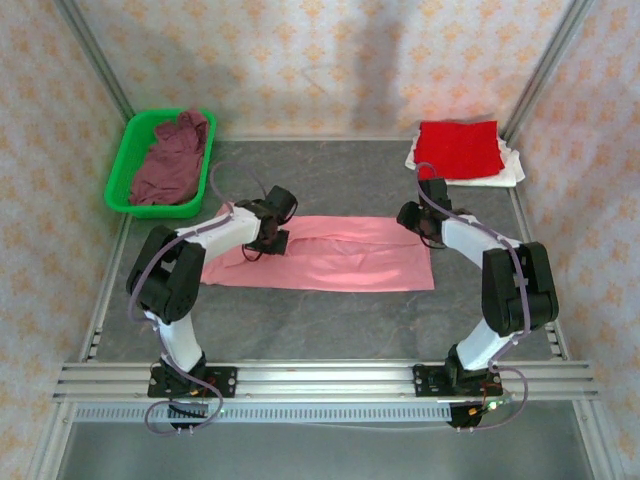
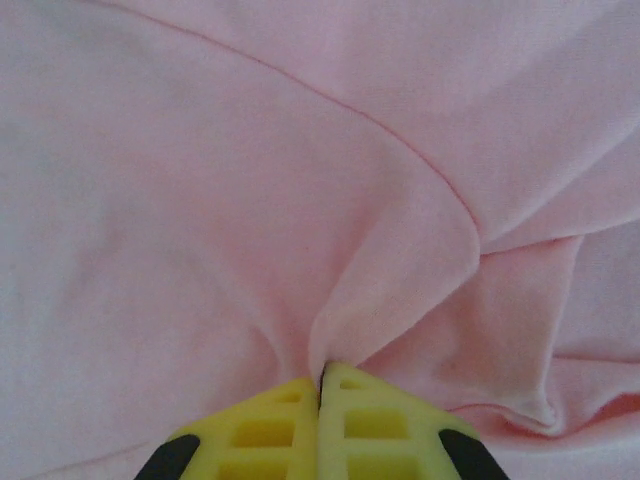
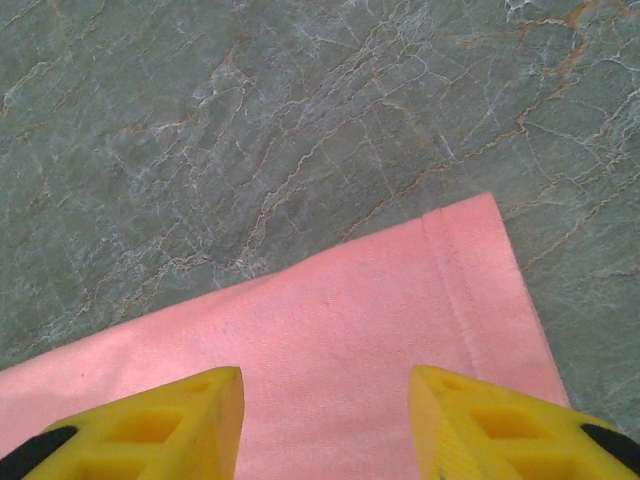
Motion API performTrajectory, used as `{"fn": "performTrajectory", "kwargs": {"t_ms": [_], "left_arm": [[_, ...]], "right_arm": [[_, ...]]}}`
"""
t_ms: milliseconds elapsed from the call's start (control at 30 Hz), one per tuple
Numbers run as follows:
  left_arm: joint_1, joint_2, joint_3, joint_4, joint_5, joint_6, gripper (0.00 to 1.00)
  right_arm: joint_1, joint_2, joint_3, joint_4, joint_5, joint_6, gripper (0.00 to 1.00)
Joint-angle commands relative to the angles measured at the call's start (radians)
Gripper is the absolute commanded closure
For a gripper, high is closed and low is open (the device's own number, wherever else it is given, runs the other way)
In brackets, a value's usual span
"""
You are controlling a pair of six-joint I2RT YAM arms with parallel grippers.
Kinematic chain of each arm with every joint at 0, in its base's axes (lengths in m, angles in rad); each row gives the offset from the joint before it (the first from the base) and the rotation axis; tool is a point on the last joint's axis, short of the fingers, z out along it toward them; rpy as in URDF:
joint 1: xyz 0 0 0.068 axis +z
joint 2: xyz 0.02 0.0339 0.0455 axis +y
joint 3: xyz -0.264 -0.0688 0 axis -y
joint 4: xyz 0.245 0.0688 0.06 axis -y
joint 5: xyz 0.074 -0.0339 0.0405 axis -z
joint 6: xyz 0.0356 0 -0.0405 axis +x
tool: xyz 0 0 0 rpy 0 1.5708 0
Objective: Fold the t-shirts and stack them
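The light pink t-shirt [image 1: 330, 255] lies as a long strip (softly creased) on the tabletop [image 1: 340, 175]. The left end effector [image 2: 321, 385] pinches a fold of it; the right end effector [image 3: 322, 380] gapes over its hemmed corner.

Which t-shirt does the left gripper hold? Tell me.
The light pink t-shirt, spread mid-table, pinched by the left gripper; the red, white and maroon t-shirts lie untouched.

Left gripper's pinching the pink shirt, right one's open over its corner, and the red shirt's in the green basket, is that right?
Not the red shirt: the top view shows it folded on the white shirt at the far right, while the basket holds the maroon shirt. The rest stands: left gripper pinching the pink shirt, right gripper open over its corner.
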Motion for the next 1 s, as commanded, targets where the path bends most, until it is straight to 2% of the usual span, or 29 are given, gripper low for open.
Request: {"fn": "performTrajectory", "kwargs": {"t_ms": [0, 267, 533, 567, 600, 667, 767, 900, 967], "left_arm": [[0.000, -0.051, 0.032, -0.091, -0.070, -0.009, 1.00], [-0.015, -0.086, 0.041, -0.219, -0.072, 0.000, 1.00], [-0.044, -0.078, 0.050, -0.272, -0.064, -0.021, 0.97], [-0.051, -0.074, 0.046, -0.273, -0.071, -0.024, 0.94], [-0.055, -0.070, 0.040, -0.266, -0.072, -0.031, 0.85], [-0.056, -0.071, 0.030, -0.252, -0.050, -0.043, 0.77], [-0.058, -0.109, 0.020, -0.225, -0.014, -0.068, 0.58], [-0.043, -0.180, 0.057, -0.188, 0.062, -0.075, 0.57], [0.002, -0.207, 0.057, -0.138, 0.114, -0.079, 0.56]], "right_arm": [[0.002, -0.005, -0.007, -0.019, 0.029, -0.009, 0.52], [0.001, 0.002, 0.003, -0.022, 0.035, -0.006, 0.51], [-0.001, 0.029, 0.019, -0.027, 0.029, 0.003, 0.51], [-0.002, 0.033, 0.020, -0.026, 0.026, 0.005, 0.51], [-0.001, 0.037, 0.021, -0.022, 0.026, 0.006, 0.51], [-0.002, 0.043, 0.023, -0.020, 0.025, 0.006, 0.51], [-0.001, 0.055, 0.035, -0.029, 0.024, 0.005, 0.51], [0.001, 0.060, 0.044, -0.036, 0.017, 0.005, 0.50], [0.002, 0.062, 0.050, -0.042, 0.014, 0.005, 0.51]]}}
